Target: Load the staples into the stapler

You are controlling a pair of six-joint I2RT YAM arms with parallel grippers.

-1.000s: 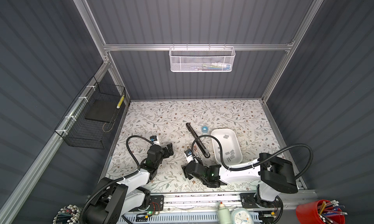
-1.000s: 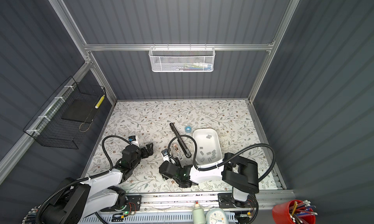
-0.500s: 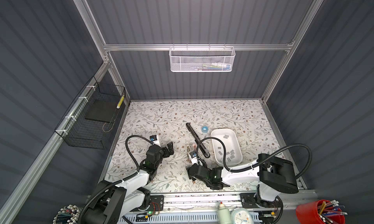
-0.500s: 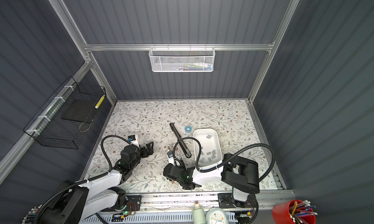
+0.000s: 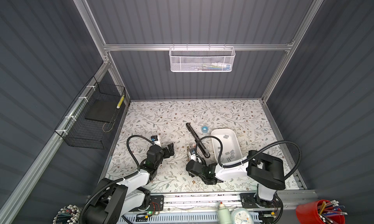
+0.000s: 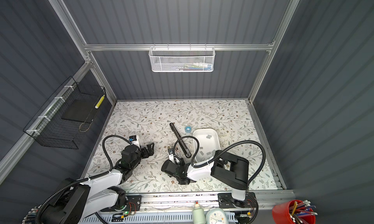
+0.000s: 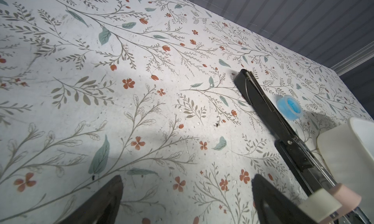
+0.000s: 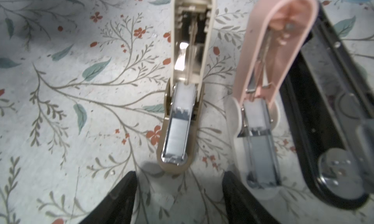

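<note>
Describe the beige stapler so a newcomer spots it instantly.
Beside the white tub lies the long black stapler, with two small open staplers alongside. The beige stapler is the outer one, beyond the pink stapler: cream-shelled, not pink or black.

Floral table point(image 5: 162, 115), black stapler point(image 5: 197, 140), beige stapler point(image 8: 182, 119), pink stapler point(image 8: 261, 103), white tray point(image 5: 229, 144)

Glossy black stapler point(image 8: 323, 91), matt plastic pink stapler point(image 8: 291, 8) (shiny metal magazine point(image 8: 261, 152) inside)
</note>
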